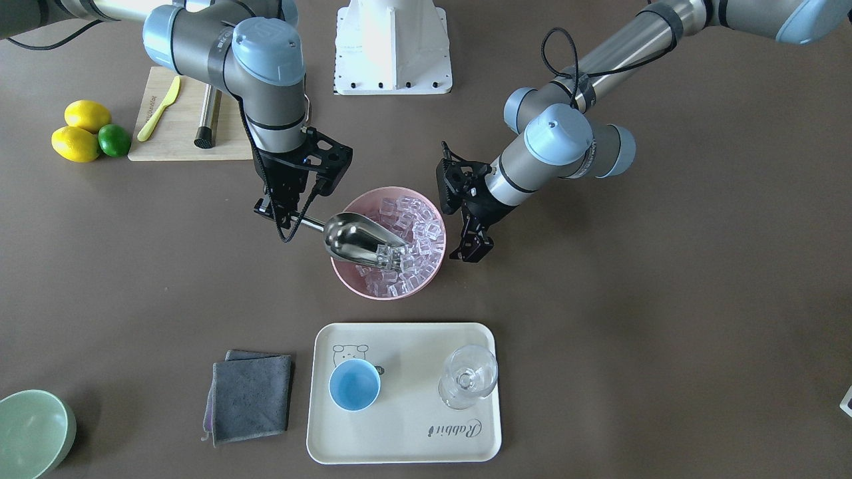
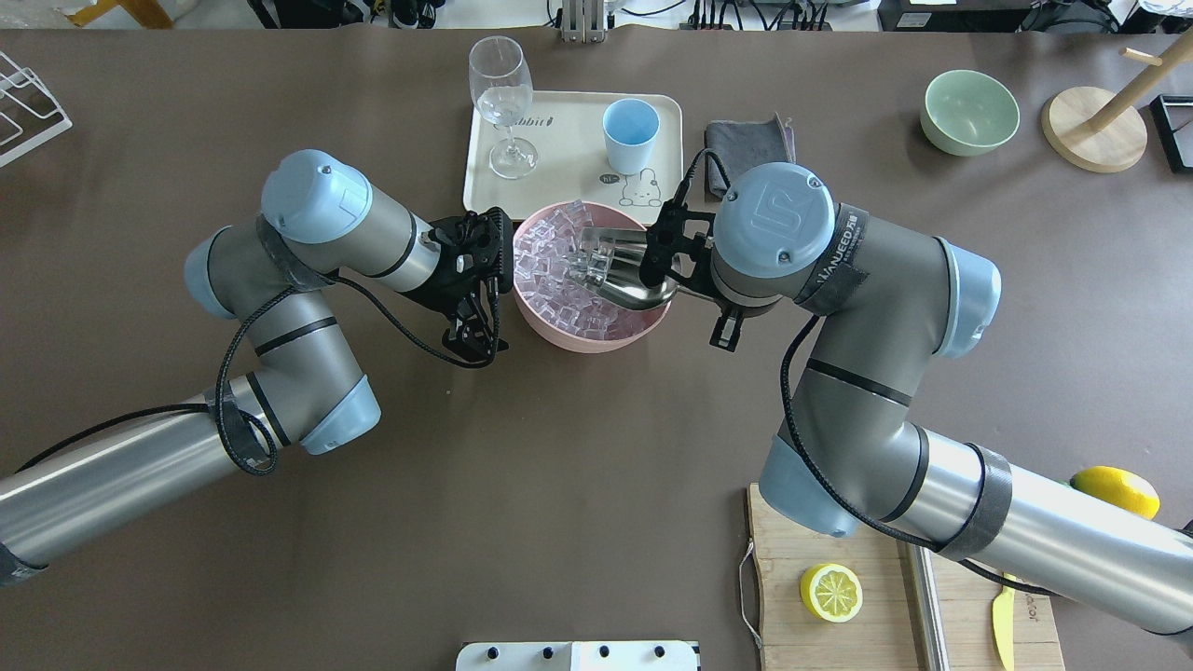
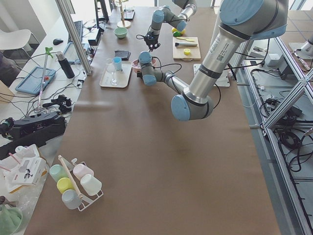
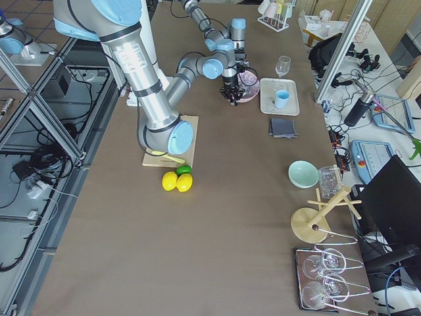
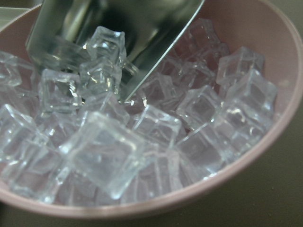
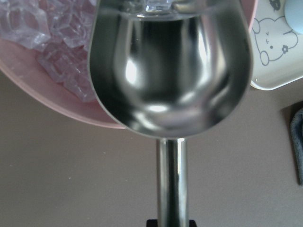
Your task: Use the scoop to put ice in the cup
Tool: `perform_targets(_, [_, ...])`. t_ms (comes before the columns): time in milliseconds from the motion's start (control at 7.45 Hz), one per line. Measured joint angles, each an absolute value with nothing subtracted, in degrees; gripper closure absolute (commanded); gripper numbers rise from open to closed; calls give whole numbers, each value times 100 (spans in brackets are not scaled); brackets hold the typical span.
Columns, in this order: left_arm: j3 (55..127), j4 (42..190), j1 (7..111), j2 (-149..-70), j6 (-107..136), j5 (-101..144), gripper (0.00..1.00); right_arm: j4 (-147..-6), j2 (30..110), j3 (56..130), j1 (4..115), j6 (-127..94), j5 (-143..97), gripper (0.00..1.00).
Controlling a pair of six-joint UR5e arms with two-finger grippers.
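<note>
My right gripper (image 1: 287,216) is shut on the short handle of the steel scoop (image 1: 359,236). The scoop's mouth dips into the ice (image 1: 416,226) that fills the pink bowl (image 1: 346,276). A few cubes lie at the scoop's mouth (image 5: 102,52). The rest of its trough (image 6: 170,71) looks empty. My left gripper (image 1: 471,247) rests open and empty just outside the bowl's other side (image 2: 477,343). The light-blue cup (image 1: 355,386) stands empty and upright on the cream tray (image 1: 406,426), beyond the bowl (image 2: 596,340).
A clear stemmed glass (image 1: 468,379) shares the tray with the cup. A folded grey cloth (image 1: 249,396) lies beside the tray. A pale-green bowl (image 1: 30,432) sits at a far corner. A cutting board (image 1: 180,126), lemons (image 1: 80,133) and a lime are near the right arm.
</note>
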State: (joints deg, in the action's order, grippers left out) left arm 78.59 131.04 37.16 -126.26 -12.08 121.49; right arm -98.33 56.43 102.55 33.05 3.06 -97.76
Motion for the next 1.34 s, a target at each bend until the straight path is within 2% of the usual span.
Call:
perform_targets(403, [7872,13104,3718,-12614,-1209,12147,1,-9351,5936,10445,3305,41,-10031,100])
perform_targets(940, [7951,13095,3715,-12608,-1209,12146,1,-7893,6561,10405,3387,-451,-10914,100])
perform_targets(1342, [7994,13079,3674,-12566,-1226,12147,1,-7940,6616,10371,4274,-567,-12274,100])
